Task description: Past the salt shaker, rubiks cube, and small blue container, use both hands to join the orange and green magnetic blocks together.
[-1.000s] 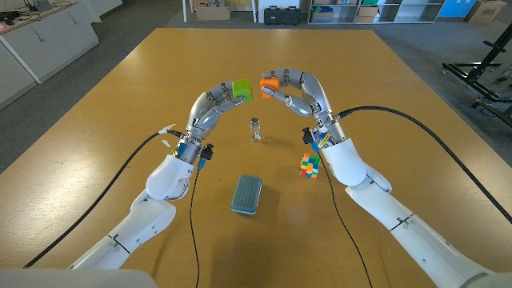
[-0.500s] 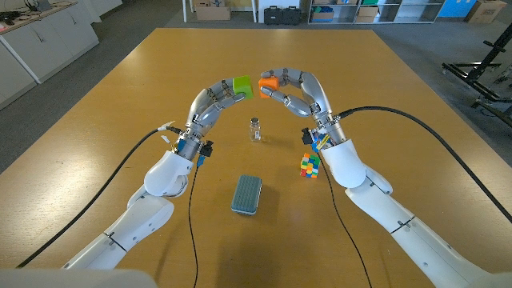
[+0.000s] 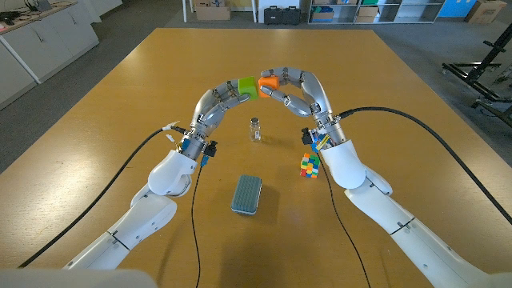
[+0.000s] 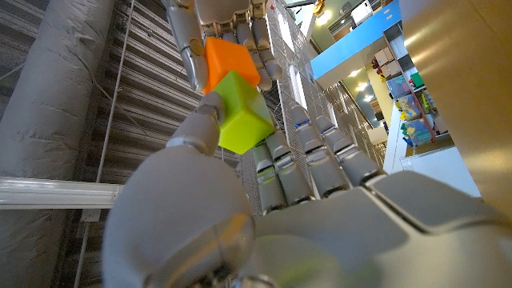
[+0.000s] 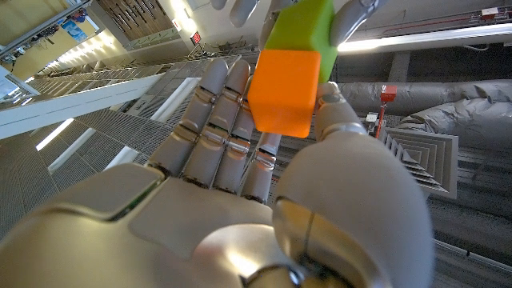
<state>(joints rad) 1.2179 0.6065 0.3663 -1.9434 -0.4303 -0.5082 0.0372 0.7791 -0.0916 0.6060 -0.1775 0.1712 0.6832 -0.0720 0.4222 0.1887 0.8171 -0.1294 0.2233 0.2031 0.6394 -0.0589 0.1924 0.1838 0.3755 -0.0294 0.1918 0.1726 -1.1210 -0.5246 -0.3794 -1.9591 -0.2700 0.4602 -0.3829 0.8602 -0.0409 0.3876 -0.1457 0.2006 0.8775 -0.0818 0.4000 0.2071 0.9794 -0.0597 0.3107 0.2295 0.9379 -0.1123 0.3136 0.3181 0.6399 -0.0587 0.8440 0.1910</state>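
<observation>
Wooden table (image 3: pixel 416 104) carries the work area, with grey floor, white cabinets at the far left and shelving with boxes beyond the far edge.

Left hand (image 3: pixel 214 106) is raised over the middle of the table and grips the green block (image 3: pixel 247 87) between thumb and fingertips. Right hand (image 3: pixel 300 94) is raised opposite it and grips the orange block (image 3: pixel 268 81) in the same manner. The 2 blocks meet face to face between the hands, above the table surface. In the left wrist view the green block (image 4: pixel 242 114) sits against the orange block (image 4: pixel 230 64) with no visible gap, and the left hand (image 4: pixel 264 200) has its thumb pressed on the green block. The right wrist view shows the orange block (image 5: pixel 286 90) nearest, the green block (image 5: pixel 302 28) directly behind it and touching, and the right hand (image 5: pixel 240 184) curled around the orange block.

Salt shaker (image 3: pixel 256 130) stands upright on the table below the joined blocks, between the 2 wrists. Rubiks cube (image 3: pixel 310 166) lies just beside the right forearm. Small blue container (image 3: pixel 246 195) lies nearer the robot, between the 2 arms, well apart from the shaker.
</observation>
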